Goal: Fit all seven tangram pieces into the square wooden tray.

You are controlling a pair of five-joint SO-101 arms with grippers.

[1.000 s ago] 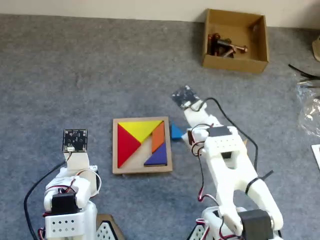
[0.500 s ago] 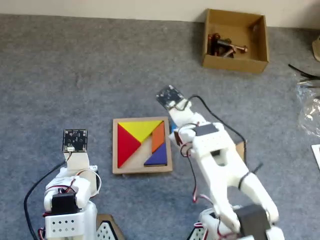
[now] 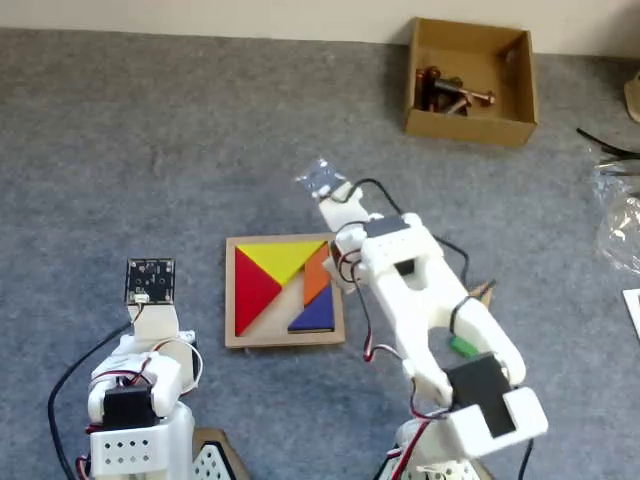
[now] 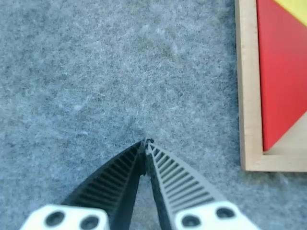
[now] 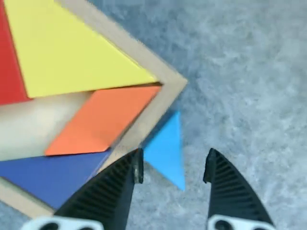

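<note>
The square wooden tray (image 3: 285, 341) lies between the arms. It holds a yellow triangle (image 3: 275, 260), a red triangle (image 3: 252, 288), an orange parallelogram (image 3: 316, 275) and a dark blue triangle (image 3: 316, 315). In the right wrist view a light blue triangle (image 5: 168, 148) lies on the carpet against the tray rim (image 5: 158, 103). My right gripper (image 5: 173, 165) is open and straddles one corner of it. My left gripper (image 4: 145, 143) is shut and empty over bare carpet, a short way off the tray's rim (image 4: 249, 120). A green piece (image 3: 462, 346) shows beside the right arm (image 3: 400, 270).
A cardboard box (image 3: 470, 80) with small items stands at the back right. Cables and a clear plastic bag (image 3: 620, 230) lie at the right edge. Grey carpet stretches open to the left and behind the tray.
The right arm has swung left toward the tray's right edge and now covers the light blue triangle in the high view. The left arm has kept still.
</note>
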